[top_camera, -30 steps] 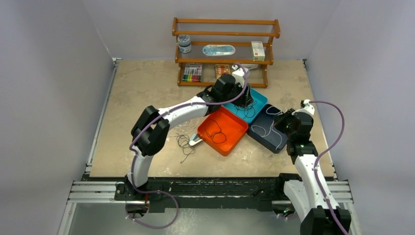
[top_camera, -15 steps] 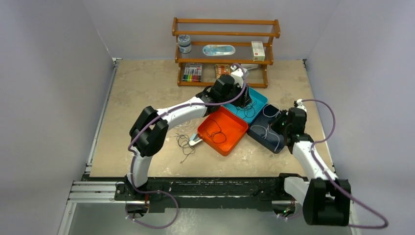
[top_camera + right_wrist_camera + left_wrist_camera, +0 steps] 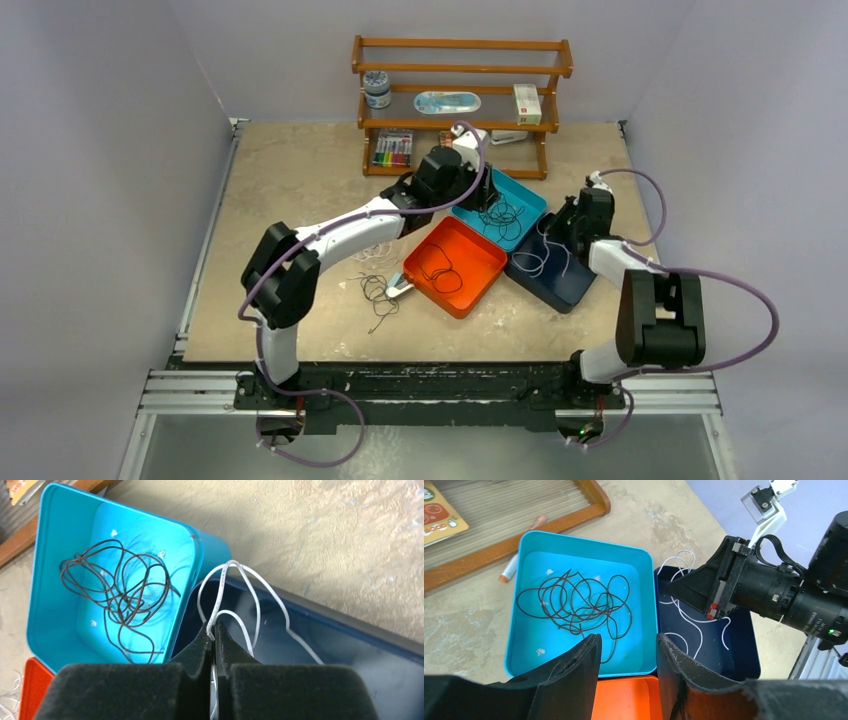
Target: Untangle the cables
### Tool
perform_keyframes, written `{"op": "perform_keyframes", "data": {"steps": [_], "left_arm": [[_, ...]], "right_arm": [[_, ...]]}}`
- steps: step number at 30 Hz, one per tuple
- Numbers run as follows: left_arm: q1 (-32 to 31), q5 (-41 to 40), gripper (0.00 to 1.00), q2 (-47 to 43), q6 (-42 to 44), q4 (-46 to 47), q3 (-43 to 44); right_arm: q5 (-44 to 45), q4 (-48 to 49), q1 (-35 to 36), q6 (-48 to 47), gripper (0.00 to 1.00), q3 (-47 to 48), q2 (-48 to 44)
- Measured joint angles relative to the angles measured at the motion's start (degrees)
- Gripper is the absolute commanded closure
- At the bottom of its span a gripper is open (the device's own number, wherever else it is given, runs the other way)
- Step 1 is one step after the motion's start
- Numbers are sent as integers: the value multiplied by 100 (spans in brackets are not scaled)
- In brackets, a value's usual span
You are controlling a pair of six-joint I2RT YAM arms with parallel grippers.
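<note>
Biggest risk is an arm clash. The left jaws, apart & empty, hang over the teal bin w/ the right arm just beside.

Next risk: the right jaws are pinched together on the white cable above the navy bin. A pull could snag loops on the rim or tug the bin. The thin wire may also slip out.

The black tangle in the teal bin prob. lifts as one clump if grabbed.

Count:
- 1 bench
- 1 shelf
- 2 arms
- 3 bins, incl. the orange bin
- Cable lots: 4
  - black tangle in teal
  - black loop in orange
  - white in navy
  - loose black strands on the bench near orange

Strand nos. can't be told.
</note>
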Motion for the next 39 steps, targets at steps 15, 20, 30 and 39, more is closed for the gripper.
{"op": "perform_keyframes", "data": {"steps": [15,20,30,39], "left_arm": [[81,-157,57,-568,-2,-33,-682],[109,-245,57,-876,-4,-57,-892],[146,-573,57,-1381,-33,-116,-1451],[374,-1034,56,-1937,-262,-365,-2223]], "right_arm": [[201,256,0,-286,53,-337,-374],[529,-48,0,-245,50,-348,-1331],[1010,-560,0,-258,55,-308,-2201],[643,-605,0,-468,55,-304,-1818]]}}
